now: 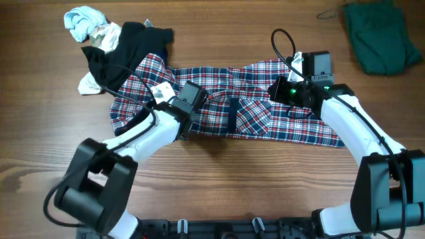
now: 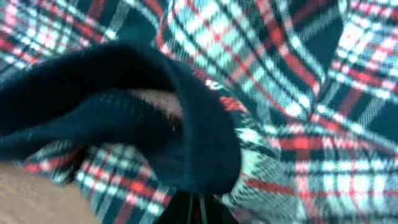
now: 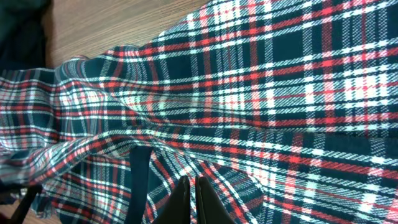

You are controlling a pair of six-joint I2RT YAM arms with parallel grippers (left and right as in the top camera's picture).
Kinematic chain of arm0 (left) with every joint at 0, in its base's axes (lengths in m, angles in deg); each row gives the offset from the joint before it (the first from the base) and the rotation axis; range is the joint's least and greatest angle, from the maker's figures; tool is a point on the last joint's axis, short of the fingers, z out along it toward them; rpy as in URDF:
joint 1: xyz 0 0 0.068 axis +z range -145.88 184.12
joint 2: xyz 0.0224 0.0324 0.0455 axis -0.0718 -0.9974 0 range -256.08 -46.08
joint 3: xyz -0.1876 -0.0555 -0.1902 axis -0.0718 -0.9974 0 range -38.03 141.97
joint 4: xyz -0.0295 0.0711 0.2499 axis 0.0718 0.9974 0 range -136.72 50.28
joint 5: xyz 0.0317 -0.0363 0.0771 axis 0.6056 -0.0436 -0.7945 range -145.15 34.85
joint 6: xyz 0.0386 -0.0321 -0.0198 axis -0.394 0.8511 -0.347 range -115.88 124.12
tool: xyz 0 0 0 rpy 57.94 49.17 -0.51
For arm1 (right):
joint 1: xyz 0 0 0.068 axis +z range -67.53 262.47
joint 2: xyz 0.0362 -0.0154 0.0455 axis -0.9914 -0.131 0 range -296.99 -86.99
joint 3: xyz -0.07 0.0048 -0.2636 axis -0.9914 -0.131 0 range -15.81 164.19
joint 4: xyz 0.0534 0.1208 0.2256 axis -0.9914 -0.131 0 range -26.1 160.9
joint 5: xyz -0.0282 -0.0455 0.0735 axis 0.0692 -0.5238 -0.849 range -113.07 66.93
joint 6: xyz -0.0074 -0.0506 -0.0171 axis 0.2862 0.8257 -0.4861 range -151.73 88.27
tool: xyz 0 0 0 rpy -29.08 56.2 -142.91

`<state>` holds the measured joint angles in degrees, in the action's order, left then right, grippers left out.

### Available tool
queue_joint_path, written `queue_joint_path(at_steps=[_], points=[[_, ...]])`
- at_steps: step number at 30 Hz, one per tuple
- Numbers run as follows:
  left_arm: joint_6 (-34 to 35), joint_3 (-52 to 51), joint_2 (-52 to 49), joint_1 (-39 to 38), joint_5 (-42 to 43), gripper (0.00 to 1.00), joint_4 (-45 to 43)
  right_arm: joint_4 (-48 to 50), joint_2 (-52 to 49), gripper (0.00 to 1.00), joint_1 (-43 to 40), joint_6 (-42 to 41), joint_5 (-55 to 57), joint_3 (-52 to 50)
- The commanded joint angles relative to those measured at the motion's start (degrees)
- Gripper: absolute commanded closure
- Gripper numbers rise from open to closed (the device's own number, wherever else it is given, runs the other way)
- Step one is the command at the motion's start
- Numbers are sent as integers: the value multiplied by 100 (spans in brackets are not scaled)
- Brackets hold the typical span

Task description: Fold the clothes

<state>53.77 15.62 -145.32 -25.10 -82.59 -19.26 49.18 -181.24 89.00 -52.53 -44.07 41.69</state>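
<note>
Currently the plaid garment [image 1: 252, 113] lies spread across the table [image 1: 219, 33]. Both the left fingers [image 2: 189, 214] and right fingers [image 3: 179, 200] are fully closed over it; whether cloth is pinched cannot be told. Caution: a shallow pinch may slip on lifting, bunching the fabric and skewing the fold.

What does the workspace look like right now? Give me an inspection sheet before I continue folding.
Surface: wooden table, bare around the clothes.
Job's things: plaid garment spread lengthwise mid-table, wrinkled, not yet folded.
Clutter: black garment and white cloths heaped at the plaid's left end; green cloth in far right corner.
Grippers: left gripper shut at the navy trim; right gripper shut over the plaid; whether either pinches fabric is unclear.
Cables: black cable loops above the right wrist.
Surroundings: nothing seen.
</note>
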Motion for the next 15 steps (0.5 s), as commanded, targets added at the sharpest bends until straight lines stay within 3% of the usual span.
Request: queue_joint_path(at_steps=[1, 6, 9, 11, 15], points=[[68, -61, -57, 297, -376, 96, -540, 2, 92, 96, -17, -24, 4, 70], [15, -46, -50, 778, -374, 96, -1626, 0, 92, 95, -17, -22, 42, 68], [-155, 192, -42, 824, -374, 96, -1838, 13, 92, 95, -17, -22, 63, 70], [-566, 638, -39, 824, -365, 96, -1537, 66, 96, 96, -46, -17, 61, 96], [-903, 1978, -9, 857, -243, 96, 155, -570, 313, 95, -422, 192, 63, 713]])
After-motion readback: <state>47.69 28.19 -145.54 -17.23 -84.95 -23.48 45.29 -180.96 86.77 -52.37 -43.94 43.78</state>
